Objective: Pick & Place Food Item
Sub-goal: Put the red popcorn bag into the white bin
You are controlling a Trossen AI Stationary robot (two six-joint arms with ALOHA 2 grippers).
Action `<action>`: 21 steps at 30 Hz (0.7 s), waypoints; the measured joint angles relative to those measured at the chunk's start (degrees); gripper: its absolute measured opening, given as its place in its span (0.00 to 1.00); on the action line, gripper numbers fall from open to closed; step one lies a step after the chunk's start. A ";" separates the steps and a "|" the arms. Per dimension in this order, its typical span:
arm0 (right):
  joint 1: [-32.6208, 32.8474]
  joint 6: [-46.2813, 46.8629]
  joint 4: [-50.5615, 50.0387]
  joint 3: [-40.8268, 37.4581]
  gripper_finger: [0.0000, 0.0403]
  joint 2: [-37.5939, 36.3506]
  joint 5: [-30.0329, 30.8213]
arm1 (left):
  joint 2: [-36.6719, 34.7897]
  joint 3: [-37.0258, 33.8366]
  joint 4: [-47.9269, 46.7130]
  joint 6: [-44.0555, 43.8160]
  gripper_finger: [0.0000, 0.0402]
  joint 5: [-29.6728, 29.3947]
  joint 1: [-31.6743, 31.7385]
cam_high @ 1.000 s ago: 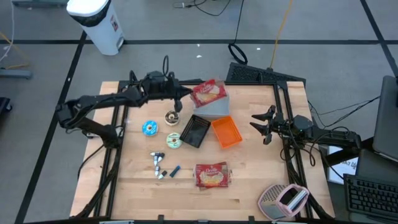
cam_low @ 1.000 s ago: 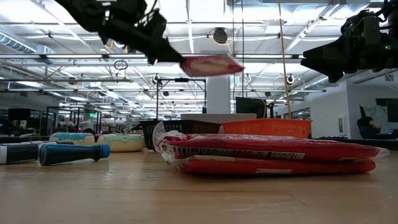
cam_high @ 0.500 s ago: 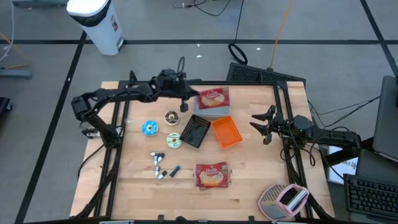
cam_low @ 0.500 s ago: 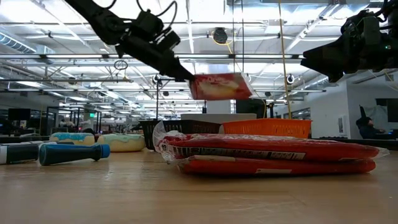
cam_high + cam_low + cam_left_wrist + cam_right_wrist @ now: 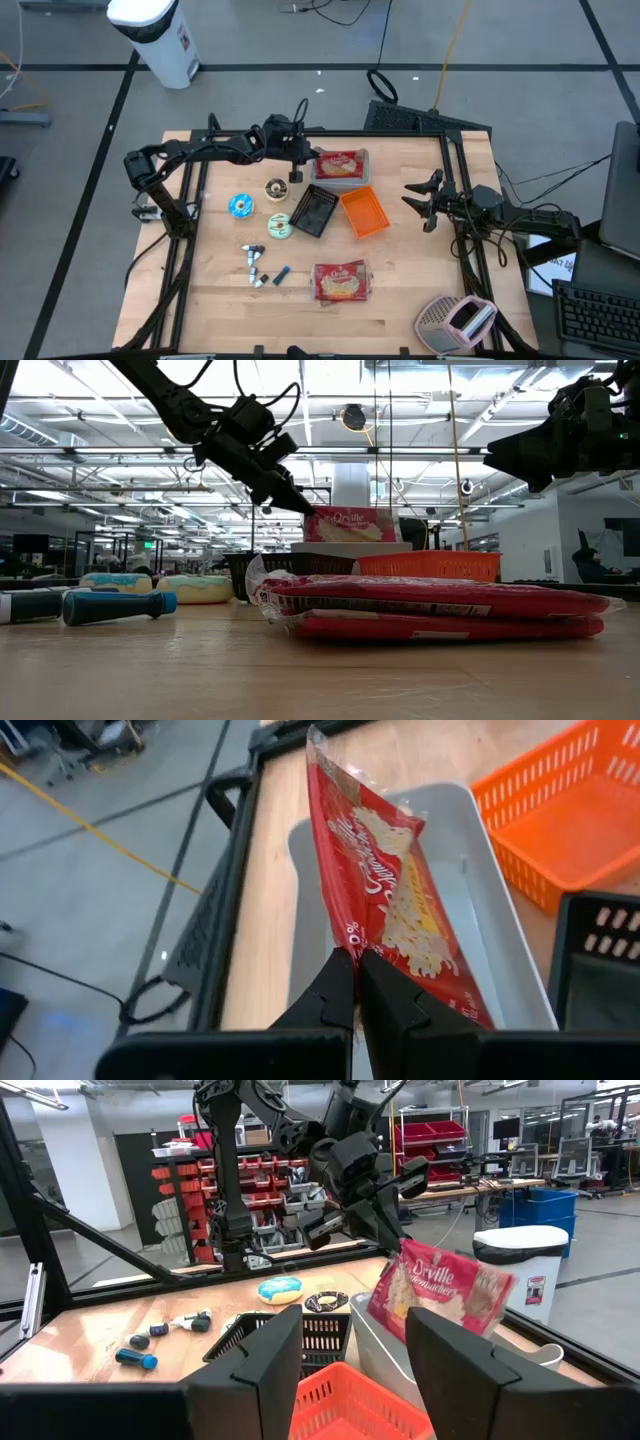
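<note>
left gripper (image 5: 355,982) pinches one edge of a red plastic popcorn packet (image 5: 340,161), jaws closed tight on the film, and holds it over the shallow grey plastic bin (image 5: 354,181) at the far side of the wooden table (image 5: 410,260). seen from the left wrist, the packet (image 5: 395,910) reaches out over the bin, its far end above the grey walls. the low view shows it just above the bin's rim. an orange mesh basket (image 5: 363,212) sits just beside the bin, and a black mesh basket (image 5: 312,210) lies next to that. two more red packets lie flat near the table's front edge, well apart from the first. right gripper (image 5: 420,205) hangs over the table's right side with its fingers parted and nothing between them.
</note>
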 joint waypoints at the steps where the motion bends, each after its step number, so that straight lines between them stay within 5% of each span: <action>1: -0.02 0.00 0.00 -0.02 0.41 0.00 0.00 | 0.10 0.00 -0.98 0.01 0.01 -0.02 0.00; 8: 0.00 0.00 0.00 -0.02 0.41 0.02 -0.02 | 2.80 0.00 -1.36 -1.07 0.03 0.13 -0.78; 21: -0.02 0.00 0.00 0.00 0.41 0.02 0.00 | 2.89 0.00 -0.48 -0.84 0.06 -12.66 -3.66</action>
